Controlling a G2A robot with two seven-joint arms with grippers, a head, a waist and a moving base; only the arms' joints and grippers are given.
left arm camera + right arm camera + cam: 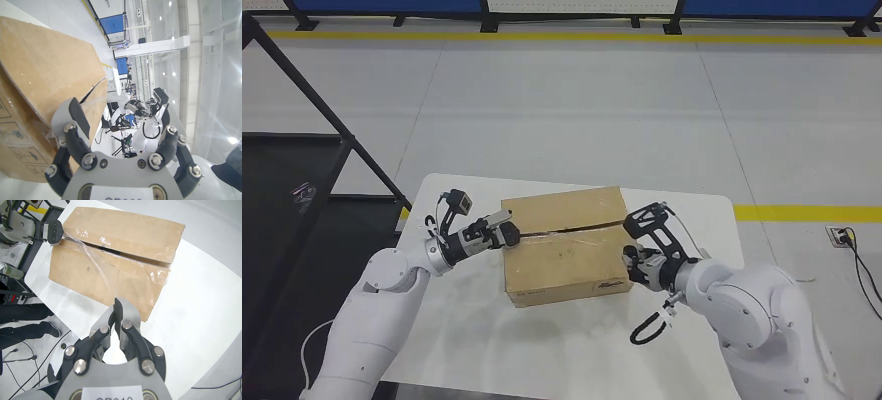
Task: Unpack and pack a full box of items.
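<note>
Right gripper [116,310] is pinched shut on a clear tape strip [95,265] that runs from its tips to the top seam of the box [121,234], likely peeling it to free the flaps. Left gripper [121,113] is spread open with one pad [54,232] pressed on the box end at the seam, probably bracing it against sliding. The box is brown cardboard with flaps down, a slight gap and wrinkled glossy tape. It sits on the white table [198,298] between both grippers, just ahead of the right fingertips.
</note>
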